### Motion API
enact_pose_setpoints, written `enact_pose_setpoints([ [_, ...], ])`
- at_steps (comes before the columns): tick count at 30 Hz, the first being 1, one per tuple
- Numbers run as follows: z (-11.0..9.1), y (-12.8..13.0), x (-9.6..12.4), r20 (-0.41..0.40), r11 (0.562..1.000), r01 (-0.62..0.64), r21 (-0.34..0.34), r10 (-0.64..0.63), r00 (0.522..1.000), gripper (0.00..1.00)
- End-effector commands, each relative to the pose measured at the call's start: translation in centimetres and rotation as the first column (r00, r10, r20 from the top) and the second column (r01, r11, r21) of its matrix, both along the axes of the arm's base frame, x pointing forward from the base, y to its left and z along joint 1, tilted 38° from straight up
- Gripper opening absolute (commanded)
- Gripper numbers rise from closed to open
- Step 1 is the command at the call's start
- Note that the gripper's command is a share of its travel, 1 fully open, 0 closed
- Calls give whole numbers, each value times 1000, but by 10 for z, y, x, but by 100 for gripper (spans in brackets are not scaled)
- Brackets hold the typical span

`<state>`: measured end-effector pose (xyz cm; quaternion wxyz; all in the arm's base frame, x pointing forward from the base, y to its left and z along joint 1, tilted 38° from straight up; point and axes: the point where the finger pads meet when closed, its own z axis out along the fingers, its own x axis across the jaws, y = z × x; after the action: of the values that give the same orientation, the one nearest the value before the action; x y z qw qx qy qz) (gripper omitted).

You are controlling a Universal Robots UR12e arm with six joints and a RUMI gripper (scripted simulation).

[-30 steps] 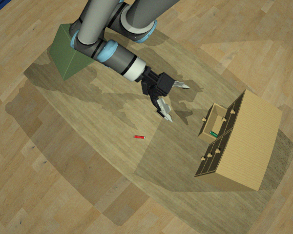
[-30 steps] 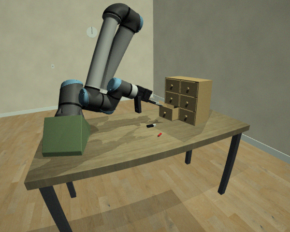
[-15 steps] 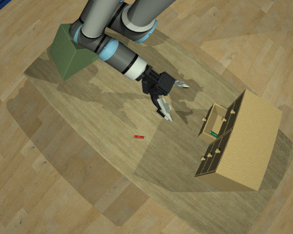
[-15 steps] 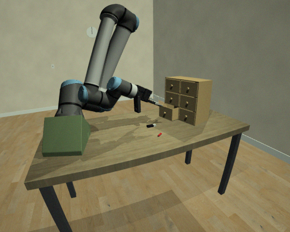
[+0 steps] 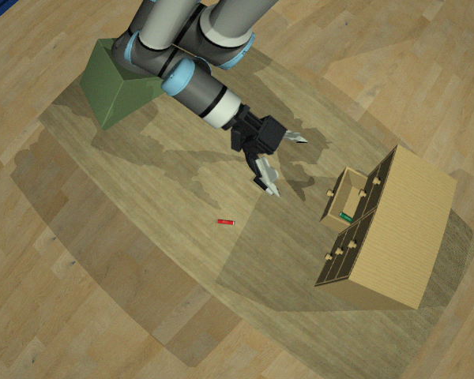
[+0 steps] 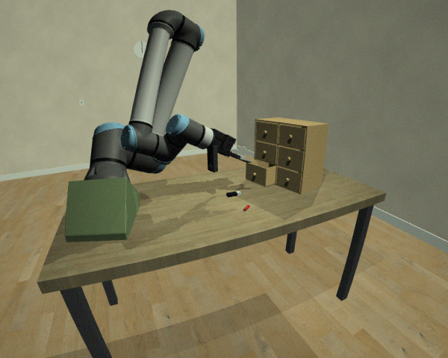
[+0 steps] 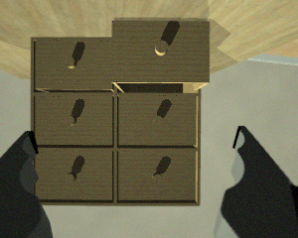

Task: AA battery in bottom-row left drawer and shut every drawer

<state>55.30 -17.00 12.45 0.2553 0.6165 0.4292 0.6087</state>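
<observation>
The wooden chest stands upright at the table's right end. Its bottom-left drawer is pulled partly out; the other drawers are shut. A small green cylinder with a pale end, which looks like the AA battery, lies inside the open drawer. My gripper is open and empty. It hangs level in front of the chest, a short way back from the open drawer and facing the drawer fronts. The wrist view shows the chest upside down.
A small red cylinder lies on the table in front of the chest. A small black-and-white object lies near it, below the gripper. The green base block stands at the table's left.
</observation>
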Motion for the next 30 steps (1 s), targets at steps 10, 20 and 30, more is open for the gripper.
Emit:
enact_pose_setpoints([
  [10,0,-1,-1,-75,996,-88,2,88,993,100],
  [20,2,-2,-2,-122,993,-118,-1,117,986,100],
  [30,5,-3,-3,-193,986,-164,-3,161,968,100],
])
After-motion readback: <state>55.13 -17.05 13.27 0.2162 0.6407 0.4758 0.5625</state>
